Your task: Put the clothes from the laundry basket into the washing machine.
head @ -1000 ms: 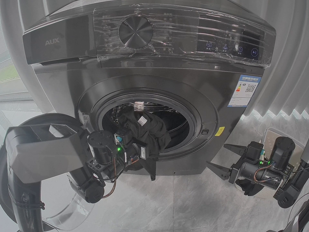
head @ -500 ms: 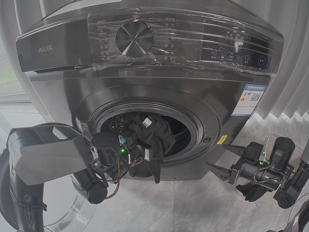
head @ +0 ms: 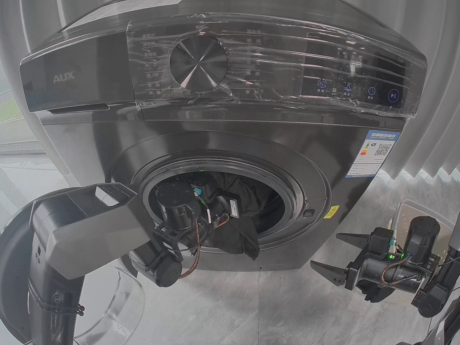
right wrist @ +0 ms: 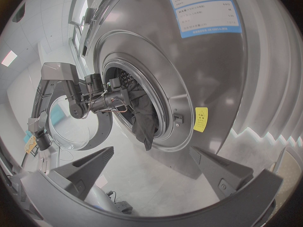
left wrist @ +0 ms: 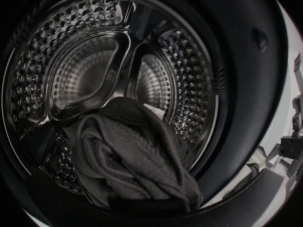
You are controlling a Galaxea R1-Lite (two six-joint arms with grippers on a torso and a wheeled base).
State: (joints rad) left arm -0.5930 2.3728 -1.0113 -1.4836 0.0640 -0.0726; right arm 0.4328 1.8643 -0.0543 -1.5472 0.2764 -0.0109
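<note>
At the drum mouth: we log the left pincer (head: 231, 209) pushed into the round opening of the grey front-loading washing machine (head: 230, 135), right against dark cloth. Its fingers are pinching the cloth.
Garment: crumpled black fabric garment (head: 239, 231) lies across the lower rim of the opening. We see its bulk inside the perforated steel drum (left wrist: 94, 63), and one end hangs outside over the front panel.
Right pincer: right pincer (head: 326, 251) sits low by the machine's right front corner, above the floor. Fingers are spread wide and we see nothing between them.
Basket: white plastic laundry basket (head: 401, 212) stands on the floor to the right of the machine, behind the right arm. We cannot make out its contents.
Door: round glass door (head: 110, 303) stands swung open on the left.
Floor: pale grey tiled floor (head: 268, 307).
Backdrop: white pleated curtain (head: 431, 135) hangs behind the machine.
</note>
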